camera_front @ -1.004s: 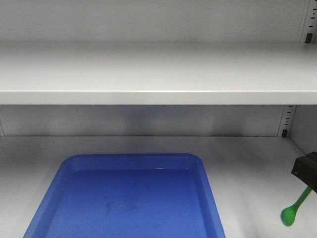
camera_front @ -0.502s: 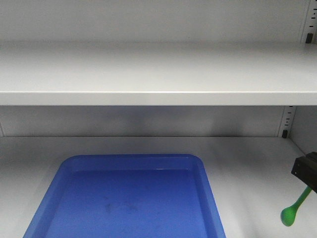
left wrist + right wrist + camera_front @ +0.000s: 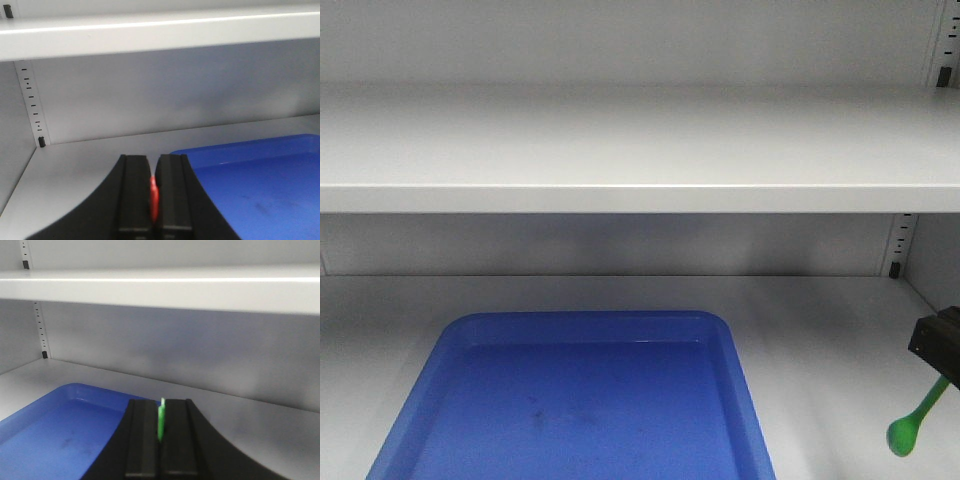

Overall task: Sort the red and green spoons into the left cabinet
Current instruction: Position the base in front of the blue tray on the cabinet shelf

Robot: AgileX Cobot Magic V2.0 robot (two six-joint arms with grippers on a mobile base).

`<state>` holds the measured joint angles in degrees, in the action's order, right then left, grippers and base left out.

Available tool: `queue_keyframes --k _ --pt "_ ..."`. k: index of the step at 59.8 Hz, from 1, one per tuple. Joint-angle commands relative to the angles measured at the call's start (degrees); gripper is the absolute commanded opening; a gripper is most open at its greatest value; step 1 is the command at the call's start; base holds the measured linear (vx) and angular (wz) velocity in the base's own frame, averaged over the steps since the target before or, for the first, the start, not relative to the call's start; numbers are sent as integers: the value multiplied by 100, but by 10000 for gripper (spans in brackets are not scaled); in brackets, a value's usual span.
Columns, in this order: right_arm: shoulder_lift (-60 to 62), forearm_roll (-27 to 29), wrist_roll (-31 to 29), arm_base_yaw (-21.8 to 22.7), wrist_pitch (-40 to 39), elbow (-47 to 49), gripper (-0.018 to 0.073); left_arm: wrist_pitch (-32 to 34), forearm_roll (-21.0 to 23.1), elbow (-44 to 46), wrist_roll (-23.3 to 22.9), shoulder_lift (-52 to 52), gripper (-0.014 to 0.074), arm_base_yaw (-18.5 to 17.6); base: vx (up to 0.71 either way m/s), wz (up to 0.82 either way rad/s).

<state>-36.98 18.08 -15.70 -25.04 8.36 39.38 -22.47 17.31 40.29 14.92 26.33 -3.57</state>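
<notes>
The left cabinet is a light grey shelving unit whose upper shelf (image 3: 640,150) spans the front view, with a blue tray (image 3: 570,400) on the lower shelf. My left gripper (image 3: 153,165) is shut on the red spoon (image 3: 154,197), a red sliver between its black fingers, just left of the tray (image 3: 260,185). My right gripper (image 3: 161,407) is shut on the green spoon (image 3: 161,420). In the front view the green spoon (image 3: 910,422) hangs bowl-down from the right gripper (image 3: 940,345) at the right edge, over the shelf to the right of the tray. The left gripper is out of the front view.
Slotted uprights stand at the cabinet's back corners (image 3: 898,245) (image 3: 32,107) (image 3: 40,332). The grey back wall (image 3: 620,243) closes the lower bay. Bare shelf floor (image 3: 830,350) lies between the tray and the right side wall.
</notes>
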Motion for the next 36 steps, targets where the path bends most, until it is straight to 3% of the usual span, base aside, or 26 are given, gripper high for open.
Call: queue_keyframes --k 1,36 --pt "3 9 -8 -1 -475 179 -3 545 66 164 52 53 -3 -38 0 0" --pt "3 4 -8 -1 -474 179 -3 591 53 164 130 53 -3 -38 0 0"
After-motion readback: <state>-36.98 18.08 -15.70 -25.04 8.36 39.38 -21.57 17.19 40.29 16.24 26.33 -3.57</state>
